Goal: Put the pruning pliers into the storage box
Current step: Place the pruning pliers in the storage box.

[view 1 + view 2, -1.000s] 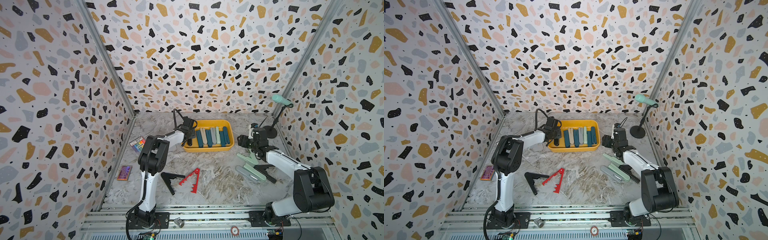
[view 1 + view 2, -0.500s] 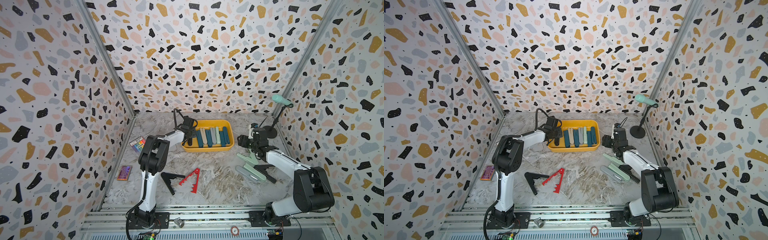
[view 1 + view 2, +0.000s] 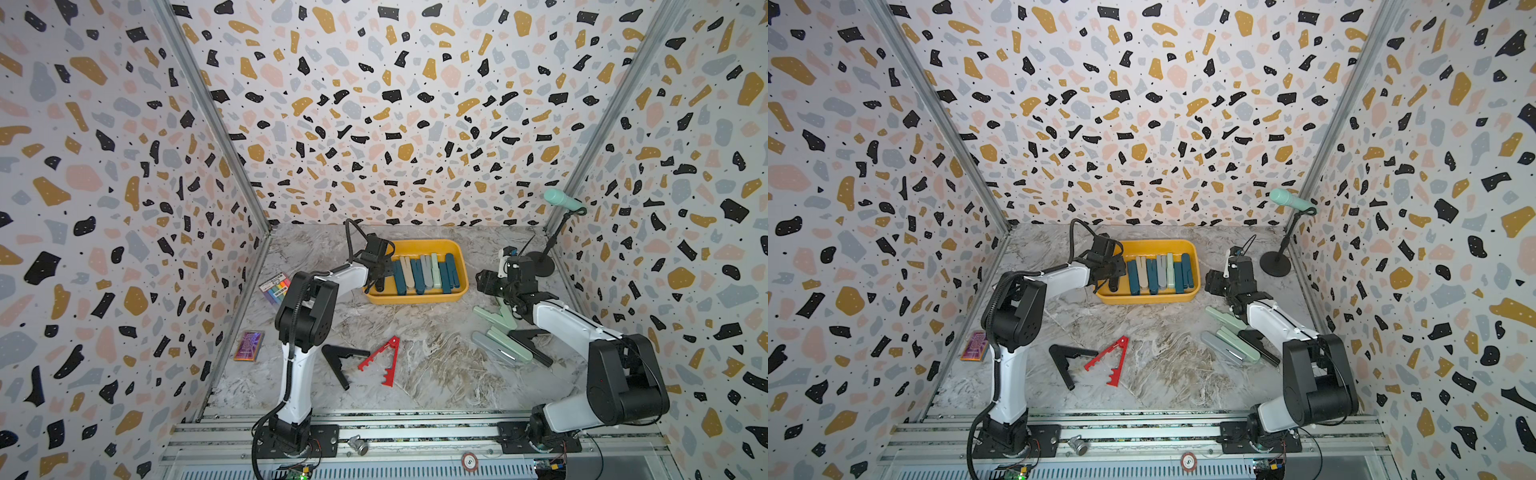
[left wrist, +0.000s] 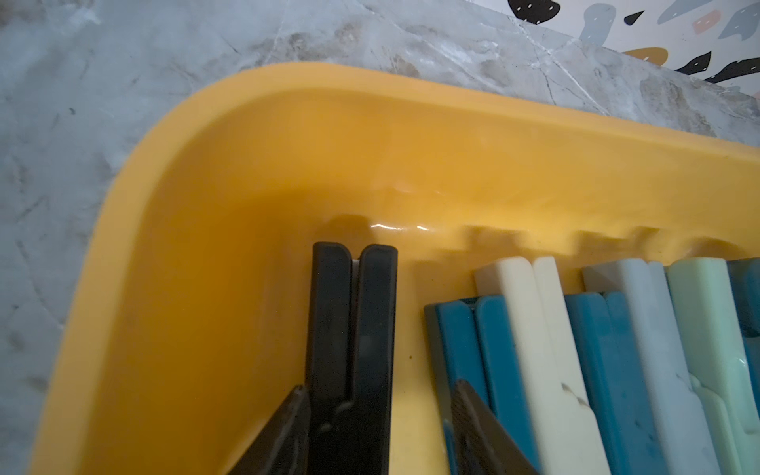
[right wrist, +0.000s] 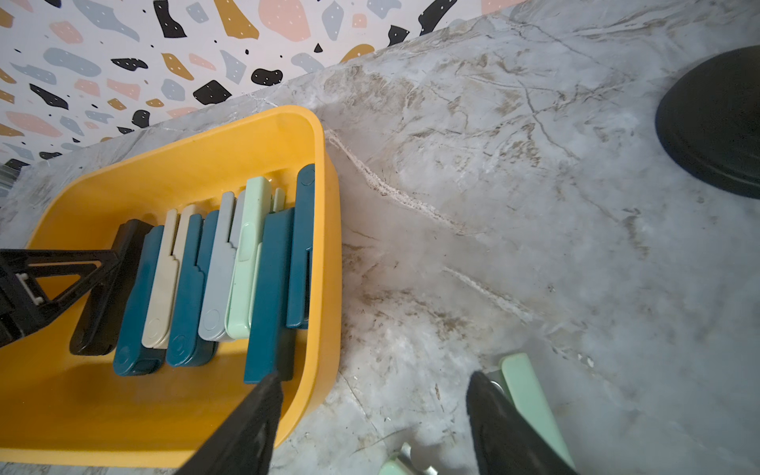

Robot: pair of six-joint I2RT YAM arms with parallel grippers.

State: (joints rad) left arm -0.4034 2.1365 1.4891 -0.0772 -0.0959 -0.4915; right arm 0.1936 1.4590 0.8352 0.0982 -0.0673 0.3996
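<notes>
Left gripper (image 4: 381,386): jaws open, straddling the folded black pruning pliers (image 4: 351,329), which lie flat inside the storage box (image 4: 246,144) beside the teal pair (image 4: 464,349). Right gripper (image 5: 374,375): jaws apart, empty, above the marble tabletop (image 5: 493,205) just beside the box. The red notched pliers (image 3: 384,359) lie outside on the table.

Soft, even brightness in both top views; wrist views dimmer, glare streaking the storage box (image 4: 395,226)

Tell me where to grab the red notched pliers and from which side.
Probably the joined tip of the red pliers, from straight above. They lie flat and splayed open; the tip is the narrowest part, and the black pliers beside them crowd the open end.
</notes>
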